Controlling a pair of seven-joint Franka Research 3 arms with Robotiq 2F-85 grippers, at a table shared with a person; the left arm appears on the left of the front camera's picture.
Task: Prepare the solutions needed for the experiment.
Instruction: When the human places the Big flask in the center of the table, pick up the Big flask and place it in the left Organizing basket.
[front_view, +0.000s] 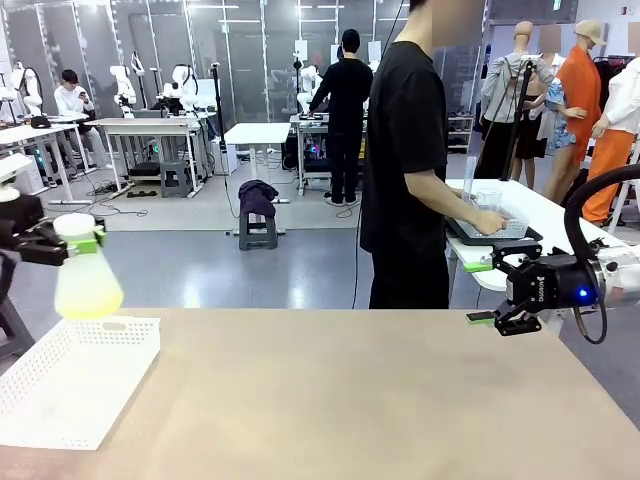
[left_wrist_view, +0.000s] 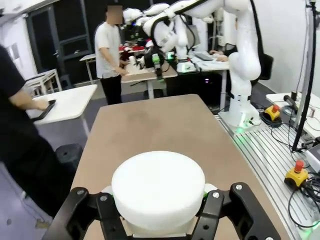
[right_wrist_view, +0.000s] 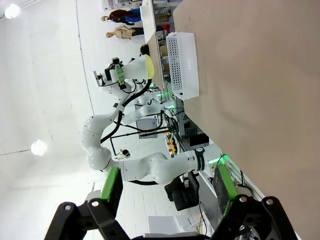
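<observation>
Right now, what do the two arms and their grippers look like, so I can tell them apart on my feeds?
Both arms are glossy white with rounded joints. The left gripper is black with bright green pads. The right gripper is the same black with green pads, carries white lettering and a lit blue light on its body, and has a black cable looping over its wrist.

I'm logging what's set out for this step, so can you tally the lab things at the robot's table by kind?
Flask with pale yellow liquid, held by the left gripper above the basket: 1
White basket on the table: 1
Total: 2
</observation>
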